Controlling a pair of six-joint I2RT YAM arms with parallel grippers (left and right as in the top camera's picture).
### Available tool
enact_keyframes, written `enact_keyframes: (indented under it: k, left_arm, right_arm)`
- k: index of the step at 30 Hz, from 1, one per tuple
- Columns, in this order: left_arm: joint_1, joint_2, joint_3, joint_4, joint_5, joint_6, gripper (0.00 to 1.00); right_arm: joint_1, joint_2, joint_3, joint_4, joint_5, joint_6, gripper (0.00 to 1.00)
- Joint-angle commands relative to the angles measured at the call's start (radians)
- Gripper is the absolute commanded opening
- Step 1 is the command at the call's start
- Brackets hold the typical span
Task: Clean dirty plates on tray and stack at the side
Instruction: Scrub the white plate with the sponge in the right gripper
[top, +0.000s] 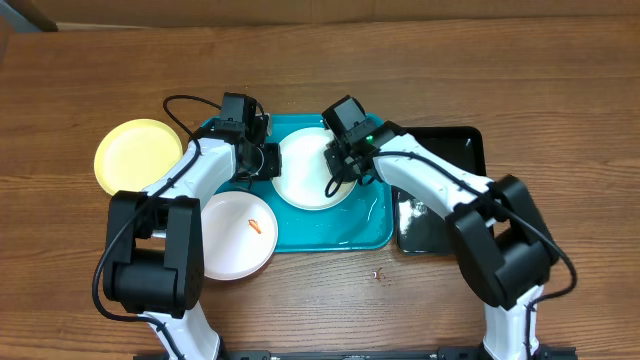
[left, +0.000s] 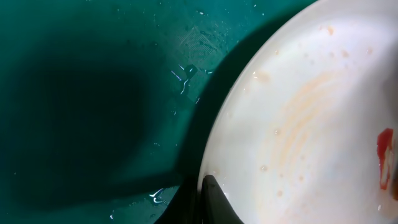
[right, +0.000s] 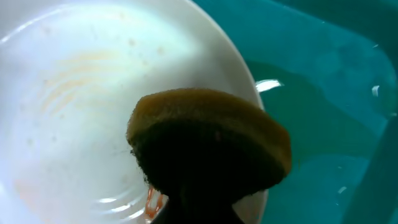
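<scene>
You have an evenly lit, sharp overhead view, with soft shadows on the table (top: 300, 50). Your left wrist view carries a broad dark shadow across the wet tray (left: 74, 37) and a few glints. Your right wrist view is soft, the sponge (right: 205, 124) blurred and glare bleaching the plate (right: 93, 93).

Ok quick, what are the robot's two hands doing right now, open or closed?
Left gripper: shut on the rim of the white plate in the tray.
Right gripper: shut on a sponge.
</scene>
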Motion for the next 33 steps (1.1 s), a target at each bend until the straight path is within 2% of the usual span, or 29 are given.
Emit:
enact_keyframes:
  k: [1, 4, 15, 19, 23, 27, 33]
  left_arm:
    - [-0.007, 0.013, 0.002, -0.002, 0.012, 0.005, 0.06]
    - [-0.007, 0.013, 0.002, -0.002, 0.012, 0.005, 0.05]
    - [-0.007, 0.013, 0.002, 0.001, 0.011, 0.005, 0.05]
    - [-0.007, 0.013, 0.002, 0.001, 0.011, 0.005, 0.05]
    - [-0.007, 0.013, 0.002, -0.001, 0.011, 0.005, 0.06]
    - [-0.007, 0.013, 0.002, -0.004, 0.0, 0.005, 0.07]
    - [-0.006, 0.013, 0.002, -0.005, 0.0, 0.005, 0.1]
  right_arm:
    - [0.004, 0.043, 0.023, 0.006, -0.031, 0.036, 0.04]
    - [0.004, 0.077, 0.018, 0.008, -0.045, 0.071, 0.04]
    - [0.004, 0.149, 0.018, 0.025, -0.346, 0.094, 0.04]
    - [-0.012, 0.144, 0.039, 0.084, -0.518, 0.095, 0.04]
    - [-0.074, 0.139, 0.134, 0.098, -0.758, 0.095, 0.04]
    - [-0.161, 0.113, 0.262, 0.021, -0.898, 0.094, 0.04]
    - [-0.291, 0.033, 0.352, -0.21, -0.892, 0.024, 0.04]
